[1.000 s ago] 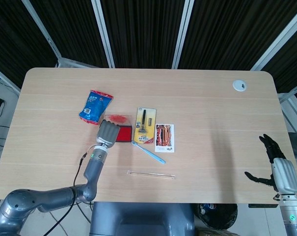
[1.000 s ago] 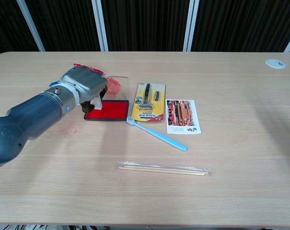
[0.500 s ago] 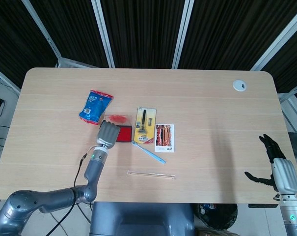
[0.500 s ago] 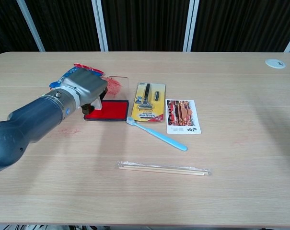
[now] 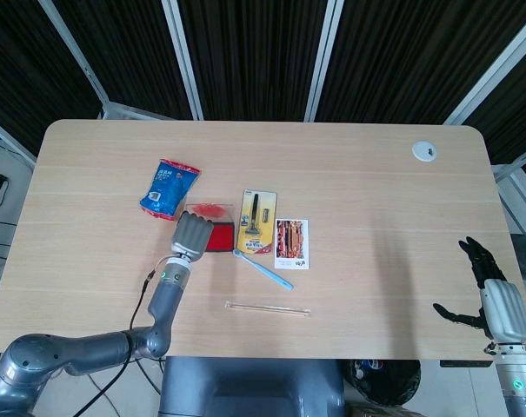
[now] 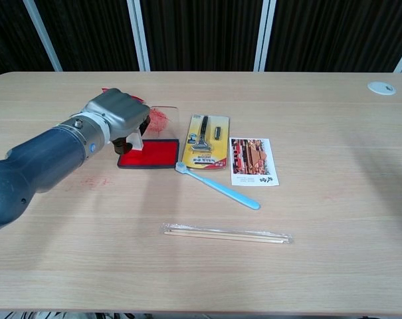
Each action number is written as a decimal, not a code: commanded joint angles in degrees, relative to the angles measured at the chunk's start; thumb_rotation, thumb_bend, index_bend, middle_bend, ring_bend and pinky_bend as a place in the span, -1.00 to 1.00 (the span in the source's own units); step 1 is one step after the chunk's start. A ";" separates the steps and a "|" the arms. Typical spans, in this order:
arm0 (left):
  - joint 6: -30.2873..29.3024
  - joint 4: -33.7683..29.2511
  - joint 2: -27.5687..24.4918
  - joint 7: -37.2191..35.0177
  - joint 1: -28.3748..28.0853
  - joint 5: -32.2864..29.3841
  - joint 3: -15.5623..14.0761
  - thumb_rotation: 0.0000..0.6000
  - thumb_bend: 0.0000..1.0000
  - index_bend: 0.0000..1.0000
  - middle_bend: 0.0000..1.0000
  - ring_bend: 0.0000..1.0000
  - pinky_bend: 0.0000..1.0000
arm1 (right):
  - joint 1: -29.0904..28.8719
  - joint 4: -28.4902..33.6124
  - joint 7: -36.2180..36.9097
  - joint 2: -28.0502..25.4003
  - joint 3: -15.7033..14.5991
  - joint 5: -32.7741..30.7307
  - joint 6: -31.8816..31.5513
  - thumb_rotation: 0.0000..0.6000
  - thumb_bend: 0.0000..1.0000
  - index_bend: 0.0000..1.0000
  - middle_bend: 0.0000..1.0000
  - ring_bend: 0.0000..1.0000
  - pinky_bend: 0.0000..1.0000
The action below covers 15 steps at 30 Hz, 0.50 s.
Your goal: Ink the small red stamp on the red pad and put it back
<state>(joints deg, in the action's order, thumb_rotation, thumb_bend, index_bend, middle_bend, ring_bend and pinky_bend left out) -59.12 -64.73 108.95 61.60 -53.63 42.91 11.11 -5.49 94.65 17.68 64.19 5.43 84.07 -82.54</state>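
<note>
The red ink pad (image 5: pixel 220 236) (image 6: pixel 151 153) lies open at the table's left centre, and its clear lid (image 5: pixel 209 209) (image 6: pixel 162 117), smeared red, lies just behind it. My left hand (image 5: pixel 191 233) (image 6: pixel 118 115) hangs over the pad's left end with its fingers curled down. Under them a white part of the small red stamp (image 6: pixel 123 142) shows, at the pad's left edge. The head view hides the stamp under the hand. My right hand (image 5: pixel 492 295) stays off the table's front right corner, fingers spread and holding nothing.
A blue snack packet (image 5: pixel 169 188) lies behind the hand. Right of the pad are a yellow razor pack (image 5: pixel 257 221) (image 6: pixel 208 141), a blue toothbrush (image 5: pixel 263 268) (image 6: pixel 217 185) and a photo card (image 5: pixel 292 242) (image 6: pixel 254 161). Wrapped sticks (image 5: pixel 267 308) (image 6: pixel 227 233) lie nearer the front.
My left hand dipped slightly over the pad's left end and has come back up a little. The right hand has not moved.
</note>
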 commanded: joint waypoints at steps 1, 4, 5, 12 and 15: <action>-1.47 -3.27 -1.85 0.28 0.23 0.59 0.32 1.00 0.07 0.38 0.41 -0.06 0.00 | 0.02 0.01 0.08 -0.01 -0.02 0.03 0.00 1.00 -0.66 -1.00 -1.00 -1.00 -0.63; -2.97 -7.23 -3.81 0.46 0.95 1.17 -0.08 1.00 0.07 0.38 0.41 -0.06 0.00 | 0.03 -0.02 0.15 -0.04 0.02 -0.01 -0.05 1.00 -0.66 -1.00 -1.00 -1.00 -0.63; -3.45 -8.41 -4.44 0.60 1.23 1.36 -0.34 1.00 0.07 0.38 0.41 -0.06 0.00 | 0.03 -0.03 0.15 -0.03 0.03 0.01 -0.07 1.00 -0.66 -1.00 -1.00 -1.00 -0.63; -7.53 -16.75 -9.50 1.19 4.05 2.22 -2.51 1.00 0.06 0.35 0.39 -0.06 0.00 | 0.07 -0.11 -0.10 0.03 -0.06 0.27 -0.25 1.00 -0.66 -1.00 -1.00 -1.00 -0.63; -9.04 -19.57 -11.53 0.88 5.61 2.36 -3.73 1.00 0.05 0.34 0.38 -0.07 -0.01 | 0.07 -0.13 -0.13 0.07 -0.05 0.31 -0.31 1.00 -0.66 -1.00 -1.00 -1.00 -0.63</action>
<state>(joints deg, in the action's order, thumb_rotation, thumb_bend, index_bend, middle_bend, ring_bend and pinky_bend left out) -67.06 -82.85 98.57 62.58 -49.13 45.02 8.32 -5.42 94.52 17.54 64.26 5.38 84.38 -82.84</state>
